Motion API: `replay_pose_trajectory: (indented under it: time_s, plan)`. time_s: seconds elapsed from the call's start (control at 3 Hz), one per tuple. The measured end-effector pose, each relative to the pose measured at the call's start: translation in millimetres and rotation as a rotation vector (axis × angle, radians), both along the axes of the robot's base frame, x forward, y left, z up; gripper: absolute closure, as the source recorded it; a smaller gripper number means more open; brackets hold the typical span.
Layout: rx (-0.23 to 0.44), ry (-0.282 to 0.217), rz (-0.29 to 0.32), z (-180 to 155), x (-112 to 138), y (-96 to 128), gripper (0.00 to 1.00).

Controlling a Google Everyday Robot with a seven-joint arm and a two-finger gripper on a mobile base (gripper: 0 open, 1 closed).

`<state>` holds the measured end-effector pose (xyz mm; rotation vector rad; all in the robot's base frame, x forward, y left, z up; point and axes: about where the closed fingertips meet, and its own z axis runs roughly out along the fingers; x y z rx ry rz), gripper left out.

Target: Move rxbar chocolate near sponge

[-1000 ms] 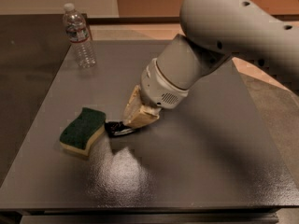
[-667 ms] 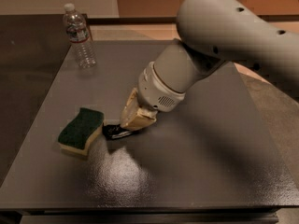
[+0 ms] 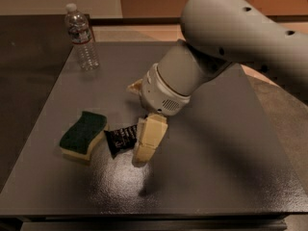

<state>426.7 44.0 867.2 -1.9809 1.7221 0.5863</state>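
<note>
Though the rxbar chocolate shows pale lettering on its glossy black wrapper, none of it can be read, nor can the water bottle label. The arm slants down from the upper right, with the gripper low over the table. Its jaws are open and do not pinch the bar. The bar lies flat against the jaws' left side, and the sponge sits just beyond it.

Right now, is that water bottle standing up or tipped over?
Upright: the water bottle stands on its base, white cap up, at a far corner of the table. The gripper is down by the rxbar chocolate.
</note>
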Motion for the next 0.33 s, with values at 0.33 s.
replay_pose_trajectory:
  time_s: [0.33]
  plan:
    - [0.000,0.000,0.000,0.0,0.0,0.0,0.00]
